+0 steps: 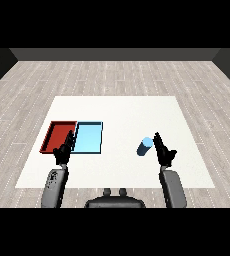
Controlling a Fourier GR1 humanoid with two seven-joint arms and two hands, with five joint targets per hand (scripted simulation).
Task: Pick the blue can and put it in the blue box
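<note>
Blue can (145, 146) seen on desk (122, 112), just left of right robot hand (163, 151); fingers held straight, nothing gripped; can judged light, rigid, smooth; mid-body side grasp advised, blue tray (88, 137) well apart

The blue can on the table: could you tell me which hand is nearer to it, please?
Right. The right hand is just beside the blue can, on its right. The left hand is far off to the can's left, over the trays' near edges.
</note>
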